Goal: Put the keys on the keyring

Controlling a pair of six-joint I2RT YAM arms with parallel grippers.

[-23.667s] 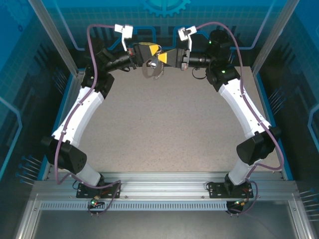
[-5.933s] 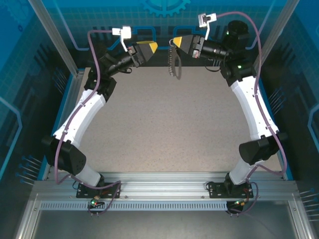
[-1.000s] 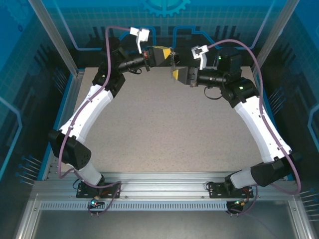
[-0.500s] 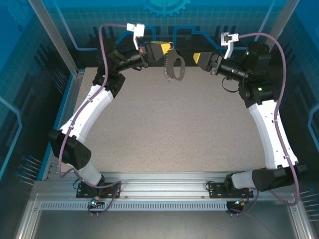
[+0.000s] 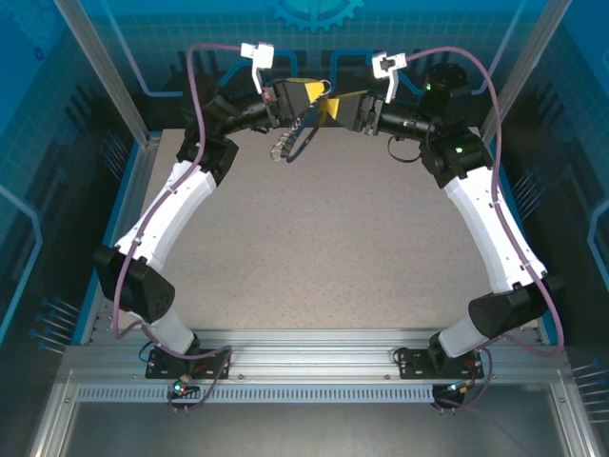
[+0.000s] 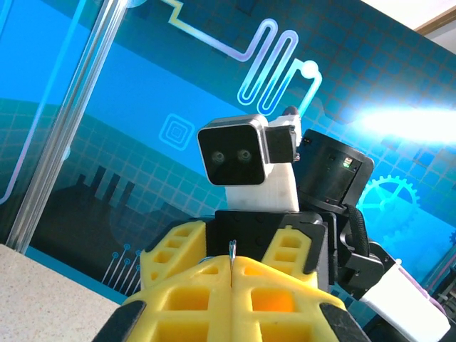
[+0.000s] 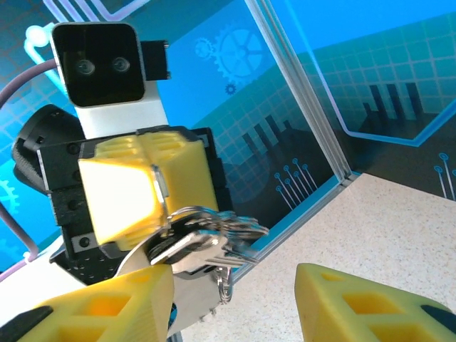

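My left gripper is raised at the back of the table and shut on the keyring, a dark oval loop that hangs below it with a beaded chain. In the left wrist view a thin metal edge sticks up between the closed fingertips of the left gripper. The right wrist view has the keyring's wire loops and flat silver keys bunched under the left gripper's yellow fingers. My right gripper is open, facing that bunch from just below and in front. Its left fingertip is close to the keys.
The speckled tabletop lies well beneath both raised grippers. A blue rear wall stands close behind them. An aluminium post and the table's blue left edge run behind the bunch.
My right gripper swung away to the right, then came back up to the left gripper, and its jaws have opened wider. The keyring swings under the left gripper, which stays shut.
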